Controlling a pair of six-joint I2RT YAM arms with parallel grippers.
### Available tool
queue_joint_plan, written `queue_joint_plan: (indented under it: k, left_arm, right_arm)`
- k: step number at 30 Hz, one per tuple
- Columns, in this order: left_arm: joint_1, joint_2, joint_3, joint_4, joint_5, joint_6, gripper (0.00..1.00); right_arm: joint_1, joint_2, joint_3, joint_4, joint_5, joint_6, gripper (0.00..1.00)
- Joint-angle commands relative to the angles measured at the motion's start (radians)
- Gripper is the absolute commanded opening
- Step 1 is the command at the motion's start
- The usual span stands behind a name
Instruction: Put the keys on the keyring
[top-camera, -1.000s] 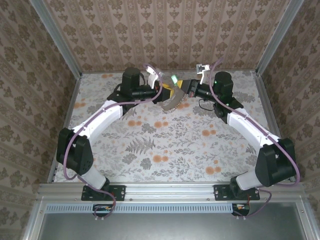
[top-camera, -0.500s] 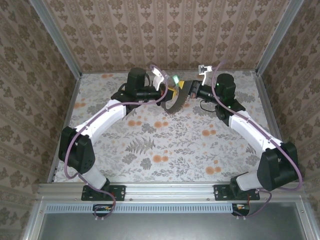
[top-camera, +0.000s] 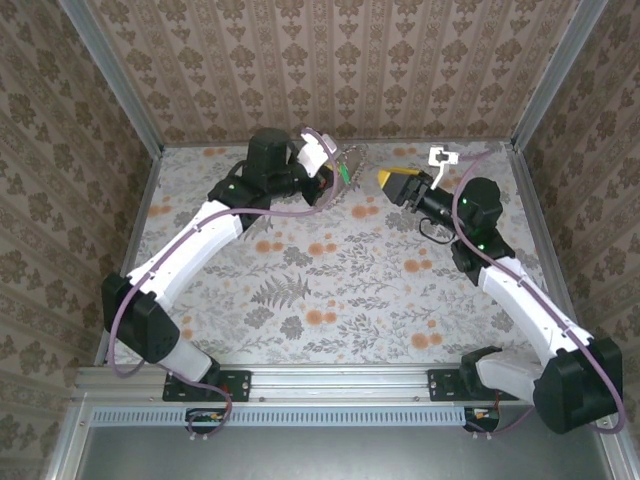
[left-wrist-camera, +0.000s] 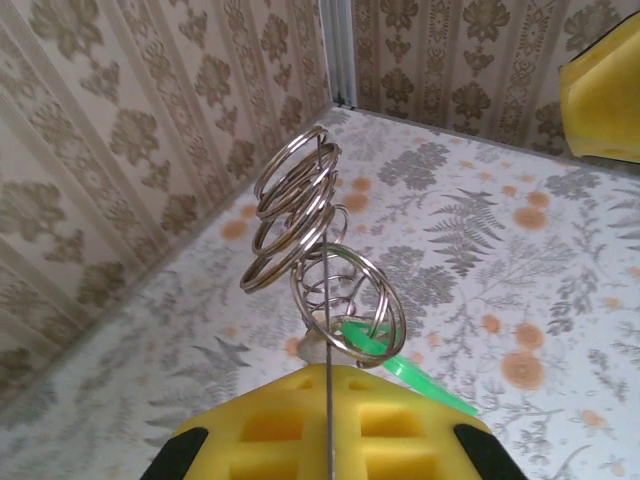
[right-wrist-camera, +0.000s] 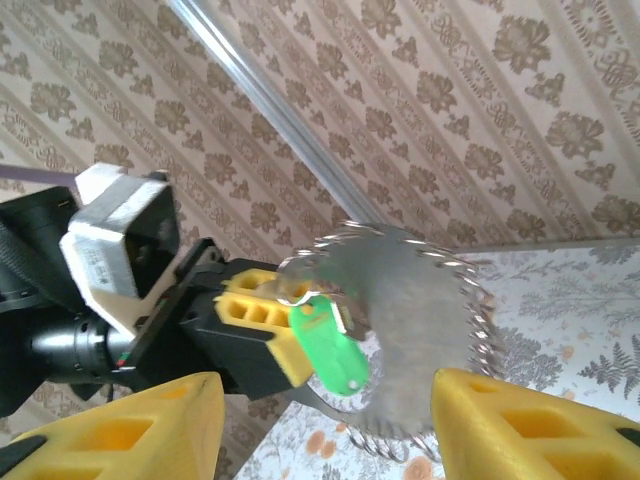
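Top view: L gripper (top-camera: 335, 172) at far-centre of floral-print tabletop (top-camera: 330, 290), raised off surface. R gripper (top-camera: 393, 182) near it to the right, apart, no contact.

L jaws: clenched, yellow pads pressed together, grasping lower end of silvery wire keyring (left-wrist-camera: 310, 230), which is several split-ring loops stacked in a loose coil. Coil stands up and out from the L fingertips (left-wrist-camera: 300, 400), tilted toward the back-left corner. In top view the keyring (top-camera: 352, 158) sits just beyond L gripper, off the table.

Small key w/ bright green plastic head (left-wrist-camera: 367, 340): at lowest loop, just above the L pads and overlapping the wire. Can't tell if threaded on or only lying against it. Blade not made out. Top view: green key (top-camera: 343, 177) just under the coil.

R wrist view: R gripper (right-wrist-camera: 328, 400) jaws released, yellow fingers (right-wrist-camera: 140, 430) wide apart, nothing between them. Ahead of it: L gripper (right-wrist-camera: 275, 305), green key (right-wrist-camera: 330, 345) at its tip, keyring (right-wrist-camera: 420, 330) blurred, beside the key. Background: patterned wallpaper (right-wrist-camera: 480, 120).

L wrist view: one R yellow finger (left-wrist-camera: 605, 95) at upper-right edge, well clear of the coil.
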Motion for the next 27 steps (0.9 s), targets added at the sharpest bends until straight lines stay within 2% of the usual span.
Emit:
queue_joint_plan:
  k: [1,7,16,27]
  left_arm:
    - [-0.018,-0.047,0.032,0.013,-0.07,0.14,0.0]
    - [-0.019,-0.058,0.029,0.042,0.007,0.145,0.0]
    - [-0.026,-0.055,0.019,0.058,0.061,0.096,0.0]
    - [-0.033,-0.054,0.009,0.066,0.085,0.075,0.0]
  right_arm:
    - [-0.005,-0.004,-0.024,0.08,0.028,0.06,0.59]
    - [-0.004,0.083,0.008,0.224,-0.092,0.116,0.66]
    - [0.02,0.21,0.024,0.472,-0.127,0.269,0.64]
    - [0.092,0.314,0.097,0.53,-0.14,0.284,0.63]
